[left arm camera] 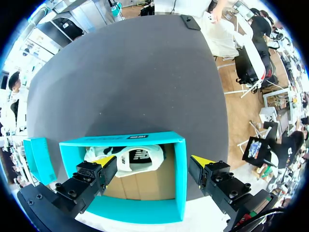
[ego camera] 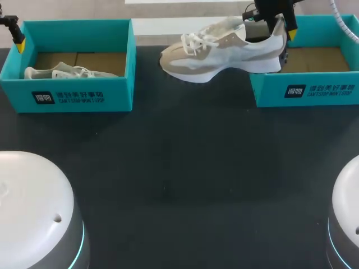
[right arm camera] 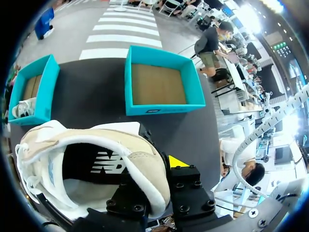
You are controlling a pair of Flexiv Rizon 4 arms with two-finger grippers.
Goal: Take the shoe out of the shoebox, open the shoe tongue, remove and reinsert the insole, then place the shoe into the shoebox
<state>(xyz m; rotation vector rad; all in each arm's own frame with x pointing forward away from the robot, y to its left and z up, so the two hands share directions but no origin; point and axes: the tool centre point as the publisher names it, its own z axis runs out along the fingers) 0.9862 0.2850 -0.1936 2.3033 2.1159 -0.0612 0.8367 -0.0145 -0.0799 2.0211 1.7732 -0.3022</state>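
Your right gripper (ego camera: 283, 35) pinched shoe (ego camera: 224, 50) by heel only; shoe hung sideways from it above counter (ego camera: 179, 168), heel by shoebox (ego camera: 305, 89) corner. Risk: long toe-heavy lever could twist or slip from that narrow grip. Left gripper (left arm camera: 153, 164) gaped empty over other shoebox (left arm camera: 179, 179).

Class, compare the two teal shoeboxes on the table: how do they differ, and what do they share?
The left shoebox holds a pale shoe; the right shoebox shows only bare cardboard. The held shoe hangs by the right shoebox, not the left shoebox. Both are teal, open-topped and lidless.
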